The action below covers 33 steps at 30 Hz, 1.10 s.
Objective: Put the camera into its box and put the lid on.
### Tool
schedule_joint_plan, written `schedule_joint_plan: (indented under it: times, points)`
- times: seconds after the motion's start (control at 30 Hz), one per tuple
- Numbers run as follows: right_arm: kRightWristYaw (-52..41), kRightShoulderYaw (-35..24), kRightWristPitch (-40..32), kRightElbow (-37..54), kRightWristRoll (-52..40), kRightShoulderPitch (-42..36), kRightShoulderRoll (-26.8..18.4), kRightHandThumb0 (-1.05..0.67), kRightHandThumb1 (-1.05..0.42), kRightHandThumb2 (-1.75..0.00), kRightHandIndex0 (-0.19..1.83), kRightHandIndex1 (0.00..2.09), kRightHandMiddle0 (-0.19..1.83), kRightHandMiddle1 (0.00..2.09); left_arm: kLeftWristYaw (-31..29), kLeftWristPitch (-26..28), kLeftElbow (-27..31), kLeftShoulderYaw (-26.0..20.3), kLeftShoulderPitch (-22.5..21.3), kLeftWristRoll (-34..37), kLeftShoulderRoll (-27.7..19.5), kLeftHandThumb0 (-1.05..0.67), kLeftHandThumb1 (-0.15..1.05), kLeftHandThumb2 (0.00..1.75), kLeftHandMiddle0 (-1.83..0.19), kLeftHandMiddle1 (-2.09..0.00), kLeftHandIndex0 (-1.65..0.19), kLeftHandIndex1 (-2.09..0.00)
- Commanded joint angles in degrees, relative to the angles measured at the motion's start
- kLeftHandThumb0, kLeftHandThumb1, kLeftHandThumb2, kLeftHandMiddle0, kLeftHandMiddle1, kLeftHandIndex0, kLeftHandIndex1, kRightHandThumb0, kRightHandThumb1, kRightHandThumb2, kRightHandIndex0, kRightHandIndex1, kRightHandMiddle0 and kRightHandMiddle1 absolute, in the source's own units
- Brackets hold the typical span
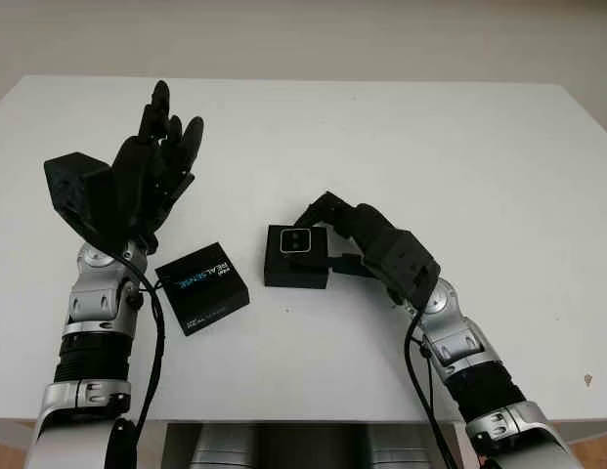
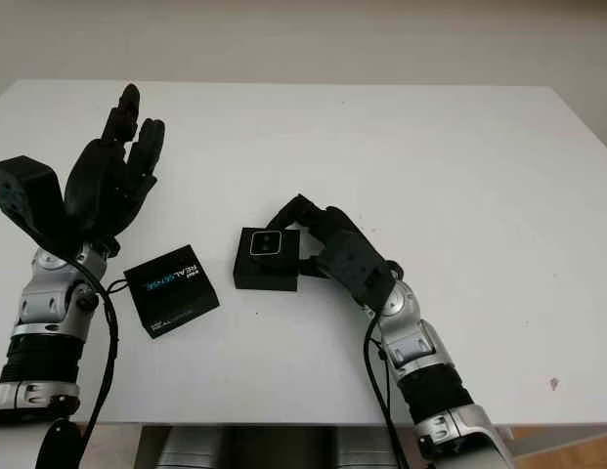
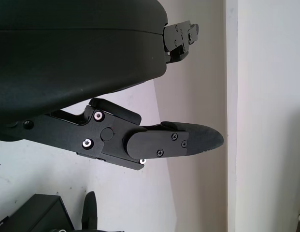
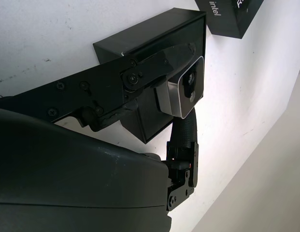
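My right hand [image 1: 318, 220] grasps the camera [image 1: 296, 240] sitting in its box [image 1: 295, 269]; my left hand [image 1: 151, 166] is released, raised above the lid [image 1: 202, 287] on the worktop [image 1: 401, 137].

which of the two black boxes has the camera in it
The plain box at the right hand, with the camera in its top. The other black piece, the printed lid, lies apart below the raised, open left hand.

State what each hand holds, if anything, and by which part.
The right hand grips the camera by its sides, over the box. The left hand, raised above the table, holds nothing.
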<state>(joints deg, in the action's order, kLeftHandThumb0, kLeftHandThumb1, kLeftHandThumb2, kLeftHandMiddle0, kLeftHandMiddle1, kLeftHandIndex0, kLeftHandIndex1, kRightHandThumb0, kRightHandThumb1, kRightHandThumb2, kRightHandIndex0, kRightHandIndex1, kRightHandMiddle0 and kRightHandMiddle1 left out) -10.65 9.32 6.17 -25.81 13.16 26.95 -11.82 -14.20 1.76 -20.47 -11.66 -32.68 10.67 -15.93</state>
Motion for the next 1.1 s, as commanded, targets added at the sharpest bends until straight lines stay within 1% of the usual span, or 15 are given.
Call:
schedule_joint_plan:
  times: [0.0,0.13,0.27,0.4,0.43,0.47,0.53,0.57,0.6,0.67,0.77,0.9,1.07]
  points:
    - [0.5,-0.5,0.1,-0.4,-0.2,1.1,-0.1,-0.46,-1.00,-0.05,0.28,0.05,0.31,1.72,-0.2,0.0,0.8,-0.2,-0.6,0.2,-0.8,-0.63,1.05,0.42,0.19,-0.05,0.19,-0.04]
    - [0.4,-0.4,1.4,-1.4,-0.3,1.3,-0.2,-0.46,-1.00,-0.05,0.28,0.05,0.32,1.71,0.0,0.3,0.9,-0.2,-0.6,0.0,-0.8,-0.64,1.05,0.41,0.18,-0.05,0.19,-0.04]
    - [-0.4,0.0,1.0,-1.2,0.0,1.2,-0.5,-0.47,-1.00,-0.05,0.28,0.05,0.32,1.71,0.0,0.1,0.9,-0.1,-0.6,-0.2,-0.9,-0.65,1.05,0.41,0.19,-0.05,0.19,-0.04]
    - [-3.3,0.9,-1.0,0.1,0.2,0.9,-1.1,-0.48,-1.01,-0.06,0.28,0.05,0.28,1.69,-0.1,0.1,0.9,-0.2,-0.6,0.1,-0.8,-0.64,1.05,0.41,0.19,-0.05,0.19,-0.04]
    - [-4.5,1.2,-2.0,0.6,0.2,0.8,-1.4,-0.48,-1.01,-0.06,0.26,0.05,0.26,1.64,-0.1,0.2,1.0,-0.1,-0.6,0.0,-0.8,-0.64,1.05,0.42,0.19,-0.05,0.19,-0.04]
    - [-5.6,1.7,-3.0,1.3,0.6,0.7,-1.8,-0.51,-1.01,-0.05,0.22,0.03,0.20,1.47,-0.1,0.3,1.0,-0.1,-0.5,0.0,-0.8,-0.64,1.05,0.42,0.19,-0.05,0.19,-0.04]
    - [-7.3,2.8,-4.3,2.5,1.7,0.5,-2.7,-0.55,-1.00,-0.05,0.16,0.03,0.14,1.09,0.0,0.4,1.2,0.0,-0.5,-0.2,-0.9,-0.65,1.05,0.41,0.19,-0.05,0.19,-0.04]
    - [-7.5,3.4,-4.4,3.2,2.5,0.4,-3.1,-0.57,-1.00,-0.05,0.10,0.02,0.13,0.81,0.1,0.5,1.3,-0.1,-0.4,-0.1,-0.9,-0.65,1.05,0.41,0.19,-0.05,0.19,-0.04]
    - [-7.6,3.7,-4.6,3.7,3.0,0.3,-3.3,-0.58,-0.99,-0.05,0.05,0.02,0.14,0.59,0.2,0.6,1.3,-0.1,-0.4,-0.1,-0.8,-0.64,1.05,0.41,0.19,-0.05,0.19,-0.04]
    - [-7.3,4.0,-4.3,4.2,3.8,0.2,-3.5,-0.60,-0.98,-0.05,-0.01,0.03,0.16,0.32,0.4,0.7,1.4,-0.2,-0.4,-0.1,-0.8,-0.64,1.05,0.40,0.19,-0.05,0.19,-0.04]
    - [-6.6,4.1,-3.5,4.8,4.0,-0.1,-3.5,-0.63,-0.97,-0.05,-0.07,0.02,0.12,0.20,0.4,0.4,1.4,-0.1,-0.4,-0.2,-0.8,-0.64,1.05,0.40,0.18,-0.05,0.19,-0.04]
    - [-6.2,3.9,-2.8,6.2,4.3,-0.3,-4.1,-0.67,-0.95,-0.05,-0.12,0.01,0.05,0.13,0.3,0.5,1.5,-0.3,-0.4,0.1,-0.8,-0.64,1.05,0.40,0.18,-0.05,0.19,-0.05]
    - [-5.4,2.8,-3.2,11.6,4.7,-1.2,-5.2,-0.68,-0.94,-0.05,-0.14,0.02,0.00,0.09,0.1,0.7,1.7,-0.2,-0.3,0.1,-0.9,-0.64,1.05,0.41,0.19,-0.05,0.19,-0.04]
